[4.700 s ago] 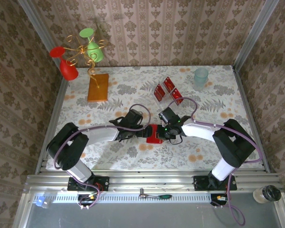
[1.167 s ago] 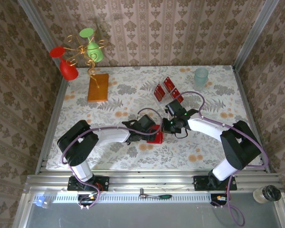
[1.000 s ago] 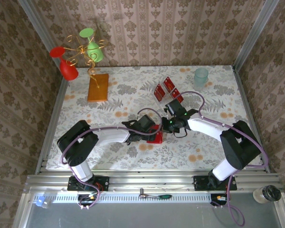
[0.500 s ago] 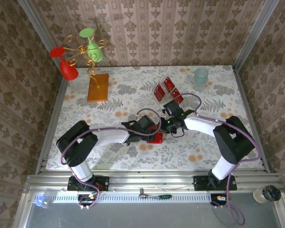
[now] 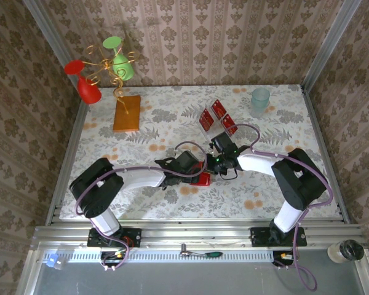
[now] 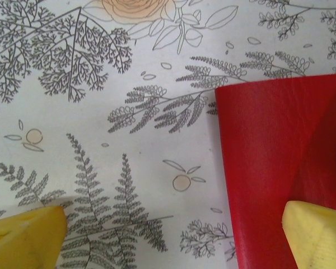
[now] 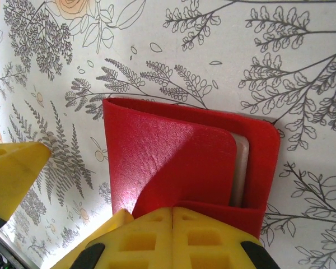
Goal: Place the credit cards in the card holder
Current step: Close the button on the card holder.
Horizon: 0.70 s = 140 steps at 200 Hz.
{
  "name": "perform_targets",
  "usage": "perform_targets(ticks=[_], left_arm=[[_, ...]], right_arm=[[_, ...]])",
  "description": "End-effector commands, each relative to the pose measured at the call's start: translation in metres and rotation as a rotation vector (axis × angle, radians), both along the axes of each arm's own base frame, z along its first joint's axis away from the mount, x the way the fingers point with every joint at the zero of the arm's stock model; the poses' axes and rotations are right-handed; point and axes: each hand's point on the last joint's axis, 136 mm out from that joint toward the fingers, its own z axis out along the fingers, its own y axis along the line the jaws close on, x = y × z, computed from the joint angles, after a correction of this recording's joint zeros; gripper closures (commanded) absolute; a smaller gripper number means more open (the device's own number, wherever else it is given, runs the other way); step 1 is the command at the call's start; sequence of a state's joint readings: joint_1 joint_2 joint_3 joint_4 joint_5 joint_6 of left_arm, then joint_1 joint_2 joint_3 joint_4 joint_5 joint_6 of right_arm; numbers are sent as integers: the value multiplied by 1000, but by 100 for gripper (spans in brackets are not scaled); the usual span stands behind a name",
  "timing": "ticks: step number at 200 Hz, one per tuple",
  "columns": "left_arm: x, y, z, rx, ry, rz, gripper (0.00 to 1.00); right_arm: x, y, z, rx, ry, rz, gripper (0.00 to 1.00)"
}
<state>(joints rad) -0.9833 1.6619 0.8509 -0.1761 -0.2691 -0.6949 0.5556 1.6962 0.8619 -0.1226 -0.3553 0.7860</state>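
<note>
Opening the flat red folding card holder (image 5: 202, 179) seems the step in hand: top view, it lies mid-table, small flat red credit cards (image 5: 214, 115) well apart behind; left wrist view, left gripper (image 6: 171, 235) gapes empty, one finger (image 6: 316, 235) over it; right wrist view, right gripper (image 7: 172, 224) closed tight at its near edge; next, the fold needs parting.

card holder (image 5: 202, 179) on table (image 5: 283, 196) | credit cards (image 5: 207, 118) behind it | cup (image 5: 260, 99) right-rear

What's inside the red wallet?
Between the flaps of the red card holder, a pale strip of its inside peeks out. The top flap covers the rest, so any card tucked in there is hidden.
</note>
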Motion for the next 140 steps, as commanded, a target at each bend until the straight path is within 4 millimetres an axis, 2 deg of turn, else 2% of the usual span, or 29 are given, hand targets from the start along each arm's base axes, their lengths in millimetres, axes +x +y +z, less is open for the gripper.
perform_targets(ticks=[1,37,80,140], left_arm=[[-16,13,0,47,29,-24,0],[-21,14,-2,38,39,-29,0],[-29,14,-19,44,74,-27,0],[-32,16,-26,42,85,-17,0]], right_arm=[[-19,-11,-32,-69,76,-6,100],[-22,-15,-34,-82,72,-8,100],[-29,-21,-36,-145,49,39,100],[-50,-31,-54,-254,59,104,100]])
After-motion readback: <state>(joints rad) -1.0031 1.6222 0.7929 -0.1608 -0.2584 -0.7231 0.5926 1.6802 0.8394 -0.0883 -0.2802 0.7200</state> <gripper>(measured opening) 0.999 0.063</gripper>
